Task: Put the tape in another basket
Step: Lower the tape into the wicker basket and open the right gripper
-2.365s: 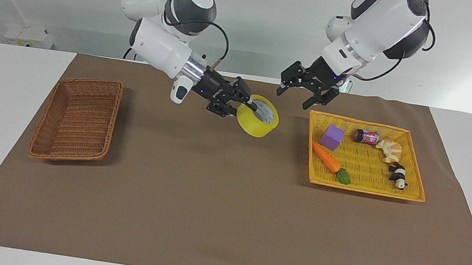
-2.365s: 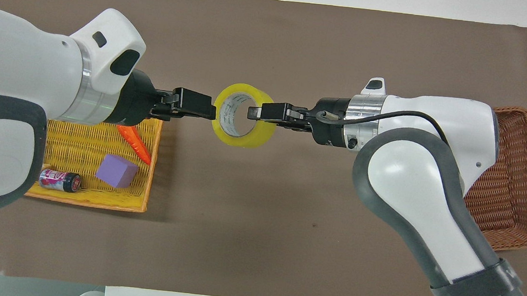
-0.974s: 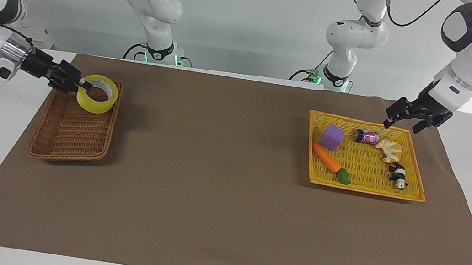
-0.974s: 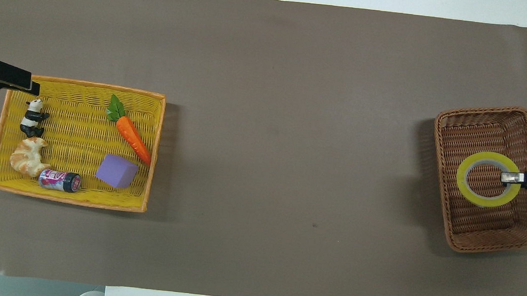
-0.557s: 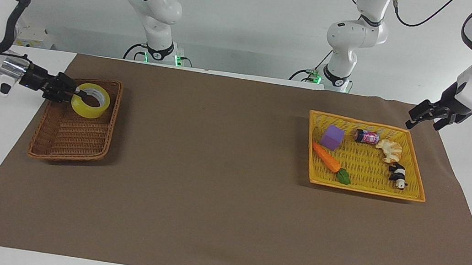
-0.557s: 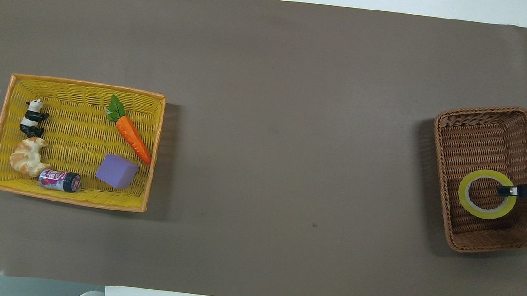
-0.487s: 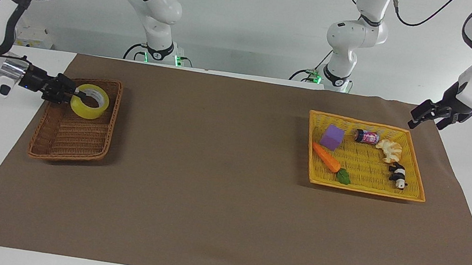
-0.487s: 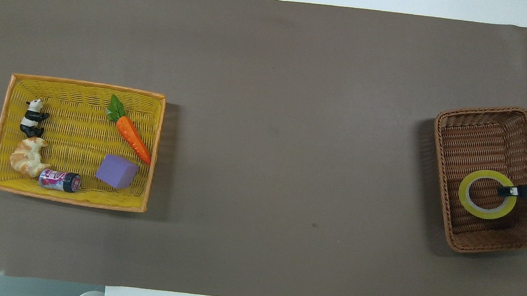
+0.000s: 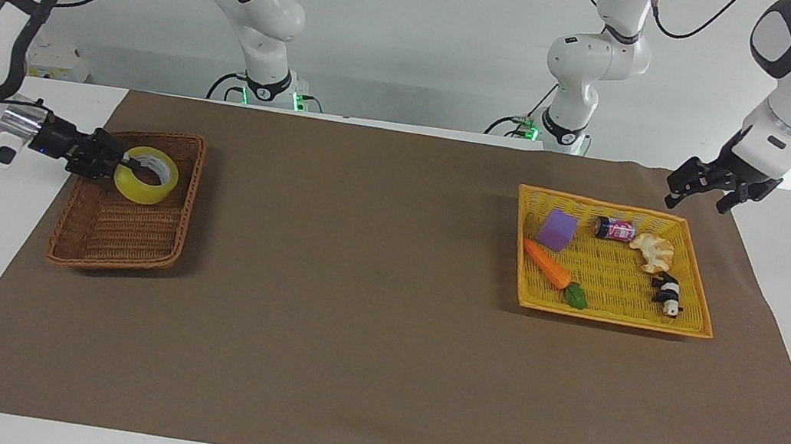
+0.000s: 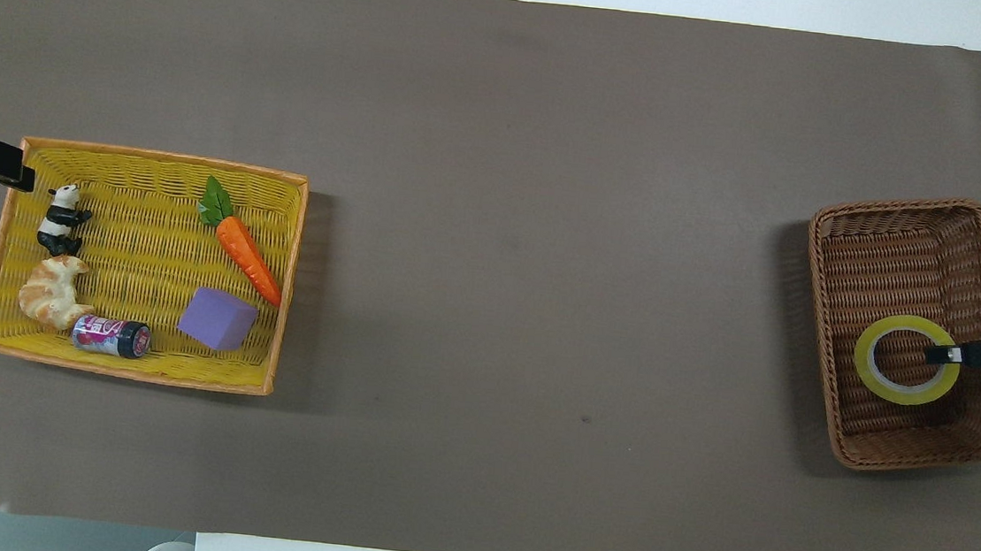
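Observation:
The yellow tape (image 9: pixel 146 175) (image 10: pixel 907 359) sits low inside the brown wicker basket (image 9: pixel 119 261) (image 10: pixel 905 205), in the half nearer to the robots. My right gripper (image 9: pixel 124 168) (image 10: pixel 945 354) reaches in over the basket's rim at the right arm's end of the table and is shut on the tape's wall, one finger inside the ring. Whether the roll rests on the basket's floor I cannot tell. My left gripper (image 9: pixel 701 195) (image 10: pixel 20 168) hangs open and empty over the corner of the yellow tray basket (image 9: pixel 610 318) (image 10: pixel 127 372).
The yellow tray basket holds a carrot (image 9: pixel 548 265), a purple block (image 9: pixel 557 229), a small can (image 9: pixel 615 228), a croissant (image 9: pixel 653 250) and a panda figure (image 9: pixel 666 293). A brown mat (image 9: pixel 365 326) covers the table between the two baskets.
The right gripper has lowered the tape deeper into the brown basket, slightly toward the robots. The left gripper swung out past the yellow tray's end and has come back toward its corner.

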You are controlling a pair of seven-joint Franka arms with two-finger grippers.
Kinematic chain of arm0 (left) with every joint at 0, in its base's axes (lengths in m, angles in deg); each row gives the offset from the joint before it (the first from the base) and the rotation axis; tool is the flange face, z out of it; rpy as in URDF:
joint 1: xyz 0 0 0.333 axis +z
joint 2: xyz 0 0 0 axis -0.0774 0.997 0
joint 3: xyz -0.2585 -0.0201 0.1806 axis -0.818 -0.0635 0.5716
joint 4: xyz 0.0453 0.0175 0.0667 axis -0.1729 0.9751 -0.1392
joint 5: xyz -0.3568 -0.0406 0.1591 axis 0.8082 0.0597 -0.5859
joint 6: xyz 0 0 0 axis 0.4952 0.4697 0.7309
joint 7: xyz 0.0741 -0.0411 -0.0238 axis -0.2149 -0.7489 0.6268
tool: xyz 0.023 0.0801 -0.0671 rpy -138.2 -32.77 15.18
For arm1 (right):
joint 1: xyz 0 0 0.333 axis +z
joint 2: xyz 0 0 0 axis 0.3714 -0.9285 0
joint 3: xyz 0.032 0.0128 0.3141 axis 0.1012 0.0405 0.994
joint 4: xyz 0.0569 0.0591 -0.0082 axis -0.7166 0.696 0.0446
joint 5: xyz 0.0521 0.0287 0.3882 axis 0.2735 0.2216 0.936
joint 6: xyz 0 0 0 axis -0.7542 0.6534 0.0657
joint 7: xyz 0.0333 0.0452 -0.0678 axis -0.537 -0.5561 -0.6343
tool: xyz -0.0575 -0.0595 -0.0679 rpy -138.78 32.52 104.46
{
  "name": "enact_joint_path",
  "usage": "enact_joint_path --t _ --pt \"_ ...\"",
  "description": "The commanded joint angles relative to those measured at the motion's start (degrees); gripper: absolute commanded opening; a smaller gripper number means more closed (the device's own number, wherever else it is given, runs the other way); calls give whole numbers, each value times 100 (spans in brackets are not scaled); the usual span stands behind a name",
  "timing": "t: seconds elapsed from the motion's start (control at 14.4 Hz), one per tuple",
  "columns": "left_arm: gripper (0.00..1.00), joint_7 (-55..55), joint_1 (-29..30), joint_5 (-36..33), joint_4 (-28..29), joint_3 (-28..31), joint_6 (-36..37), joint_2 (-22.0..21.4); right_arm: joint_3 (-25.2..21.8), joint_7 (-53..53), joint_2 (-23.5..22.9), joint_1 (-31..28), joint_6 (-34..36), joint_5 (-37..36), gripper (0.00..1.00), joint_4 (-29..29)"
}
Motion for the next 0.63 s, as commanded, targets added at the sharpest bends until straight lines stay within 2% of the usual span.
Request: enact_joint_path --t 0.0,0.49,0.56 --pt "100 -17 -68 -133 37 -11 -164 -102 83 -159 49 -55 -47 -46 0 113" --pt "100 -8 107 -151 37 51 -182 -102 100 -335 84 -29 -345 -28 1 307" --pt "100 -8 116 -151 37 59 -164 -102 100 -335 84 -29 -380 -28 12 307"
